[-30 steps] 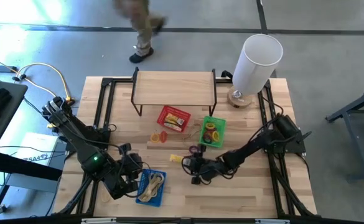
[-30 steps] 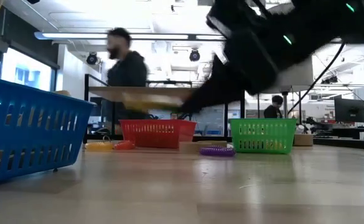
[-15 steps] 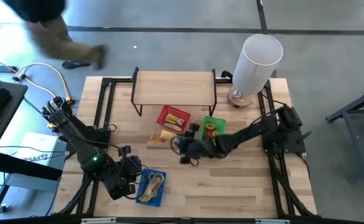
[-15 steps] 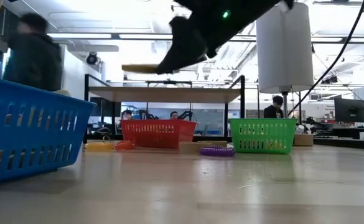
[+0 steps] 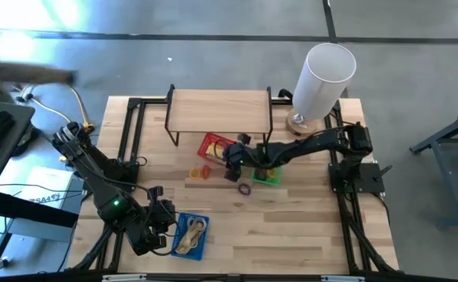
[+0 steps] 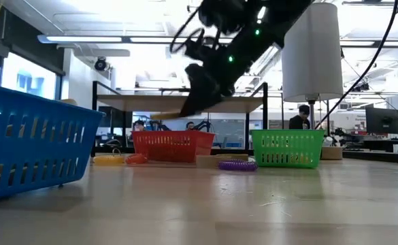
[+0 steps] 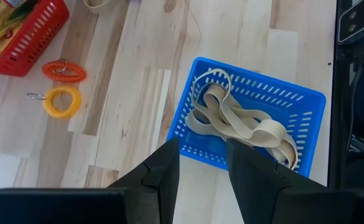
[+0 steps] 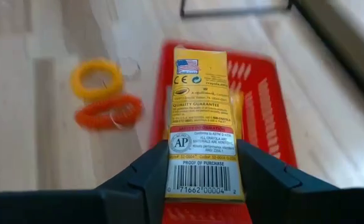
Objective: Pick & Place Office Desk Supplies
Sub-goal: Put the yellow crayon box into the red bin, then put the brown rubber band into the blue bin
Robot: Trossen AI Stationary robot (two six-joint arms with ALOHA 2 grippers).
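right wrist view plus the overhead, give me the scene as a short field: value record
right gripper: shut on the yellow box, above the red basket
left gripper: jaws parted, holding nothing, beside the blue basket
blue basket contents: pale tan bands
loose on table: yellow loop, orange loop, purple loop
green basket: next to the red one, partly under the right arm
white cylinder: upright at the table's far right corner
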